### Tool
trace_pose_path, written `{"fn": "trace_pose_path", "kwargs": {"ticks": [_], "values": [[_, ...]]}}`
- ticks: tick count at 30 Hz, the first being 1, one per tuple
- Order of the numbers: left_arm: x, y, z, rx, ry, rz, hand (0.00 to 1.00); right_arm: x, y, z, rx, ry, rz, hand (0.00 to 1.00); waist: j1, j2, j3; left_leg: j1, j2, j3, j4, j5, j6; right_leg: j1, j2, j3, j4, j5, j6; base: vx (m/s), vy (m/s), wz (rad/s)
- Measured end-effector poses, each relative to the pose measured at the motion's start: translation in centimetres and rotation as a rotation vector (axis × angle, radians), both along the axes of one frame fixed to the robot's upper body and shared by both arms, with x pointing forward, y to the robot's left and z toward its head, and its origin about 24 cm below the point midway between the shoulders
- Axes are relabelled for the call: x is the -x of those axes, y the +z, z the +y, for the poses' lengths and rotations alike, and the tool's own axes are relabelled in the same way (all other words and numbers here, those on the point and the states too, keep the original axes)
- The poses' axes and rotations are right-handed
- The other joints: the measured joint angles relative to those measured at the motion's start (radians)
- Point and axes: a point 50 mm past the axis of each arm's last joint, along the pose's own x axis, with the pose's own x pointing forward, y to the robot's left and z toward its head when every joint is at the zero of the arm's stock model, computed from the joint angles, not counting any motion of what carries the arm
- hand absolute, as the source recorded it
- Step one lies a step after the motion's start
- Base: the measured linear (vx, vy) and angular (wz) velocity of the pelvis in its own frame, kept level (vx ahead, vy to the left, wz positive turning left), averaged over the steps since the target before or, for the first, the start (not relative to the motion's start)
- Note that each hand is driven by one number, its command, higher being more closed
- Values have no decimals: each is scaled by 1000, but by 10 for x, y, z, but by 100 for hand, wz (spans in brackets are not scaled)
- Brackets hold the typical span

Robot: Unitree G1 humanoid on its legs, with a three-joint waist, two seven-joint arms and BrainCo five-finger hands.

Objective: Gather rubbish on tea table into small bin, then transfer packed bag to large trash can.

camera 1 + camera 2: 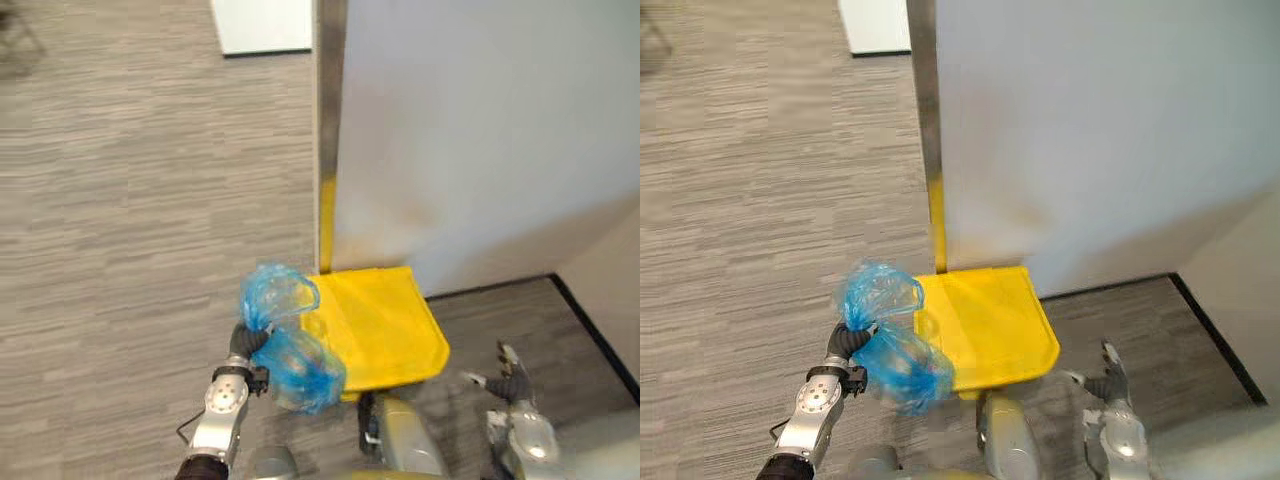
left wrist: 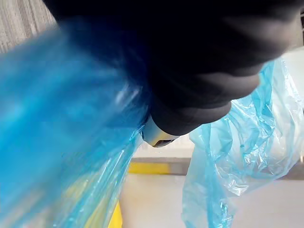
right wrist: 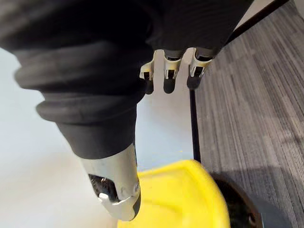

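The left hand (image 1: 248, 340) was clamped round the bunched neck of the blue bag (image 1: 298, 368), low over the carpet floor (image 1: 130, 200). The film's loose top flared above the fist, and the packed bulk sagged below and to its right. The bag overlapped the left front corner of the yellow lid (image 1: 390, 320) of the large trash can, though whether the two touched could not be told. So the can lay directly right of the holding hand, just beside it, against the pale wall panel (image 1: 470, 130). The lid looked shut, with no opening on show. The right hand (image 1: 512, 380) hovered beyond the lid's right edge, its fingers (image 3: 168, 78) straight and apart, holding nothing. By my judgement the next move turned on a short carry rightward, with the free right hand better placed to lift the lid.
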Motion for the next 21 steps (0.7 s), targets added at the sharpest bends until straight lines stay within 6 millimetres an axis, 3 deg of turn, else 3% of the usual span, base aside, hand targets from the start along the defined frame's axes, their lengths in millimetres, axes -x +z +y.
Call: {"fn": "trace_pose_path", "kwargs": {"ticks": [1, 2, 5, 8, 9, 11, 12, 14, 16, 17, 18, 19, 21], "values": [[0, 0, -1, 3, 0, 1, 100, 1, 0, -1, -6, -12, 1, 0, -3, 12, -4, -16, 11, -21, 27, 2, -3, 5, 7, -22, 2, -5, -12, 373, -209, 42], [-1, 1, -1, 6, 7, -6, 100, -2, 0, -1, -22, -29, -11, 0, -3, 31, -15, -44, 37, -31, 60, 27, -31, 8, 25, -39, 7, -10, -22, 304, -217, 20], [-1, 0, -2, 15, 10, -4, 100, -13, 2, 6, -57, -24, -49, 0, -8, 30, -19, -62, 73, -46, 30, 60, -54, 11, 45, -69, -12, -10, -28, 223, -225, 24], [10, -11, 0, 21, 29, 52, 100, -19, -3, 19, -118, -4, -53, 0, -26, 26, -43, -49, 102, -76, -107, 85, -96, 10, 61, -117, -71, 8, -60, 4, -130, 41], [16, -17, 1, 25, 41, 80, 100, -20, -9, 31, -144, 29, -36, 0, -24, 15, -51, -61, 97, -80, -78, 82, -102, 8, 48, -142, -92, 13, -74, -69, -72, 42], [21, -21, 1, 29, 45, 97, 100, -26, -11, 48, -163, 107, -26, 0, -19, 8, -63, -123, 83, -70, 8, 78, -88, 4, 40, -148, -84, 14, -76, -133, -51, 38], [29, -25, 2, 29, 51, 119, 100, -32, -12, 68, -186, 208, -16, 0, -23, 19, -96, -128, 88, -76, -61, 54, -66, -24, 51, -136, -83, 15, -75, -145, -89, 42], [30, -26, 3, 25, 49, 124, 100, -47, -10, 99, -228, 328, -38, 0, -18, -1, -106, -143, 78, -97, -112, 70, -69, -38, 79, -83, -120, 27, -68, -117, -129, 43], [29, -25, 8, 1, 43, 120, 100, -82, 9, 136, -248, 484, -127, 0, -7, -35, -126, -150, 49, -148, -195, 115, -84, -45, 90, -60, -213, 69, -83, -97, -134, 45], [27, -24, 6, 4, 37, 114, 100, -92, 16, 141, -240, 510, -162, 0, 1, -30, -123, -176, 35, -153, -143, 114, -87, -52, 89, -61, -227, 79, -87, -148, -62, 16], [27, -25, -4, 18, 11, 116, 100, -115, 34, 146, -208, 554, -234, 0, 25, 6, -113, -210, -1, -151, -50, 118, -79, -66, 91, -72, -238, 111, -93, -120, -13, 0], [27, -26, -7, 21, 1, 120, 100, -123, 39, 147, -198, 565, -254, 0, 33, 21, -111, -212, 0, -135, -53, 103, -47, -69, 92, -83, -238, 120, -89, -191, -1, 17], [27, -28, -7, 11, -9, 131, 100, -153, 62, 155, -151, 605, -319, 0, 38, 15, -102, -232, -15, -156, -116, 120, -44, -96, 91, -52, -246, 142, -75, -120, -38, 47]]}}
